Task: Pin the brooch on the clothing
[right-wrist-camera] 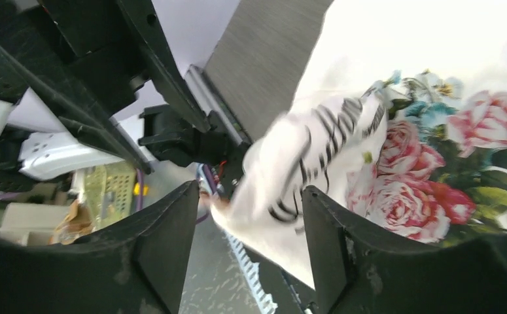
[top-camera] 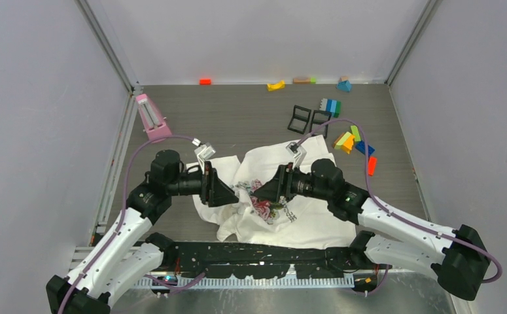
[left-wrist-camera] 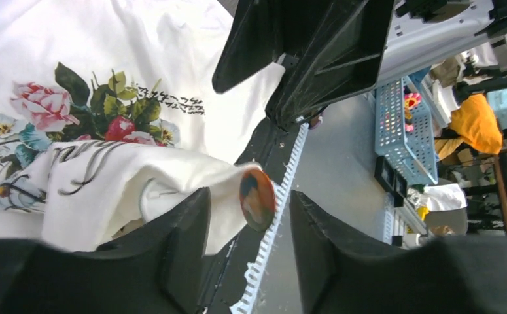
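— Where is the brooch?
— Between the fingers of my left claw [left-wrist-camera: 249, 195]. The brooch [left-wrist-camera: 258, 199] sits at the tip of a raised fold of the clothing [left-wrist-camera: 172, 39]. That claw is spread, with a gap on each side of the disc, gripping nothing.
— And the other one?
— My right claw [right-wrist-camera: 250, 190] has a lettered fold between its fingers, blurred; whether it pinches, I cannot tell. I judge the fold is lifted so the cloth stands free of the worktop [top-camera: 237, 118] for the pin.
— Which way does it point?
— The brooch is round, so it has no true long axis. It stands on edge, picture side partly toward my left wrist camera. The fold runs from the printed chest out toward the toothed rail [left-wrist-camera: 270, 261].
— And beyond?
— The rest of the clothing lies crumpled, with coloured blocks [top-camera: 330, 106] well apart at the far side
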`<state>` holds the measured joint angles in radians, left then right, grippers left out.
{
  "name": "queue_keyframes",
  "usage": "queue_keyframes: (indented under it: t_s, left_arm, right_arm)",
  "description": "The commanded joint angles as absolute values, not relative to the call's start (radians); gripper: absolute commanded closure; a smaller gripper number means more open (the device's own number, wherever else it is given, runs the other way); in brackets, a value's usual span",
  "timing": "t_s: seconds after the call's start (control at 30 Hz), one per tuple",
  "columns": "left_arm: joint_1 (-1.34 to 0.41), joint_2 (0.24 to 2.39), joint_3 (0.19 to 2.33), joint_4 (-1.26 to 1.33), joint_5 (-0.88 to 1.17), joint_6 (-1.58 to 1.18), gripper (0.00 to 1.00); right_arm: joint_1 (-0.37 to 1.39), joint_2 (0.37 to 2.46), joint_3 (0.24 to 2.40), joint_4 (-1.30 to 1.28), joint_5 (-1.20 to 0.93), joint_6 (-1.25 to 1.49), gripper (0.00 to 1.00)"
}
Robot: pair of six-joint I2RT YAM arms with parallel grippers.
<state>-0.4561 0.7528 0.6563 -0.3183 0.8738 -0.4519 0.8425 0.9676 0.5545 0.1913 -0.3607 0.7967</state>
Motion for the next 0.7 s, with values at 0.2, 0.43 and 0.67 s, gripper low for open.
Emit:
queue_keyframes:
  t_s: [0.2,0.43,0.67]
  left_arm:
    - [-0.449,0.756,0.811,-0.48,0.609,-0.392,0.0]
    - [-0.356,0.962,0.849,-0.557,0.088,-0.498,0.0]
    - [-0.282,1.104,0.802,-0.451,-0.189,-0.549,0.0]
  right_arm:
    - [0.79,0.995,0.895,-0.396,0.209,0.546,0.24]
    - [0.533,1.215,1.066,-0.484,0.207,0.479,0.22]
    - [0.304,1.456,1.162,-0.434,0.174,0.459,0.22]
